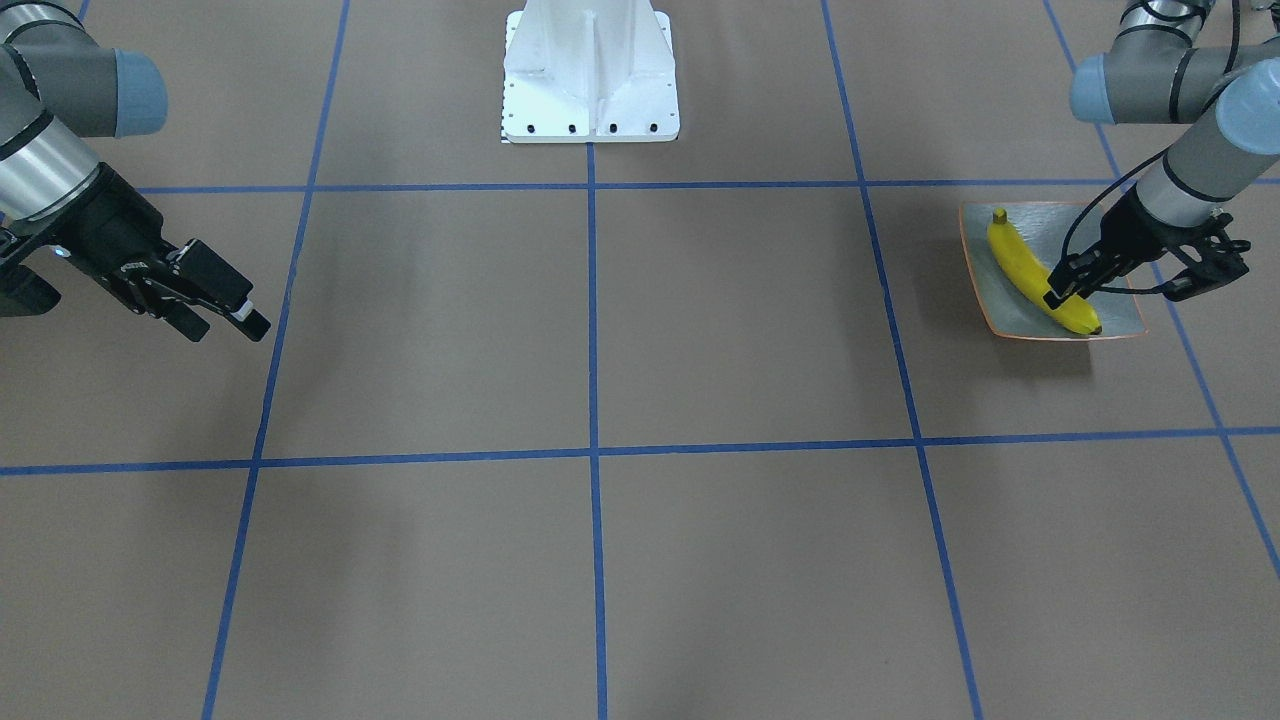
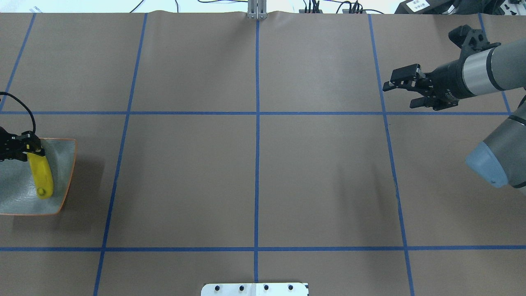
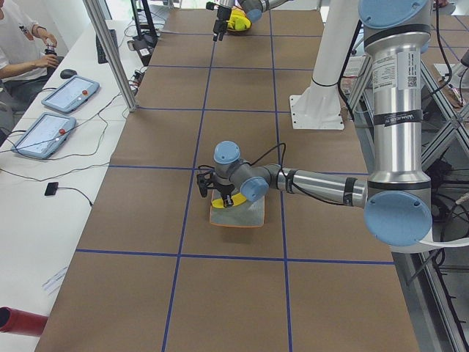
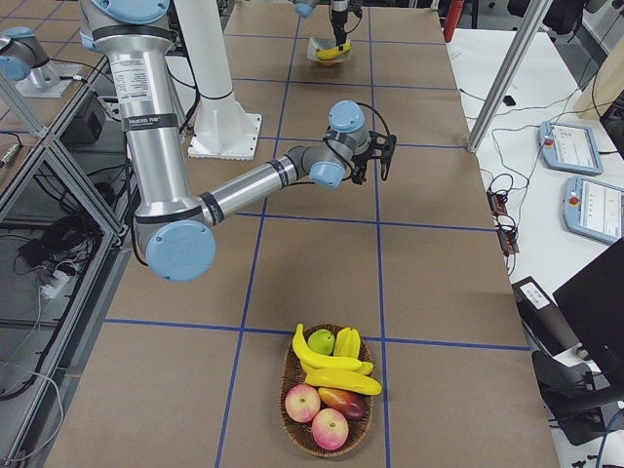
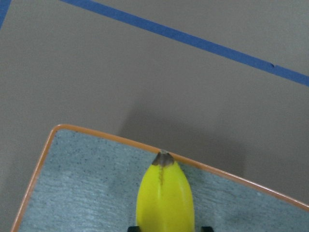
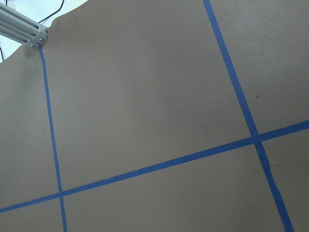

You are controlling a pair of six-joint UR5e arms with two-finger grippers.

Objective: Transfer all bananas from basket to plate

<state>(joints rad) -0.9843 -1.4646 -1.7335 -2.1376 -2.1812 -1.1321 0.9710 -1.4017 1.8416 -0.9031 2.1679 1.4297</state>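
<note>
On the square grey-green orange-rimmed plate (image 2: 65,164), the left gripper (image 2: 32,150) opens over a bright yellow curved banana (image 2: 42,176); the right gripper (image 2: 397,96) hangs spread.

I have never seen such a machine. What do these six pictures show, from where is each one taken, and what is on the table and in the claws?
This is a robot with two metal arms on a white base, at a brown table marked with blue tape. Each arm ends in a two-finger claw. Two pictures look down on the table, one from behind the robot and one facing it. Two are taken from the table's ends, and two come from small cameras on the wrists. The left claw is half open over a yellow banana that lies on a grey-green plate. The right claw is open and empty, above bare table. In the view from the robot's right end, a basket stands on the table with more bananas and other fruit.
</note>
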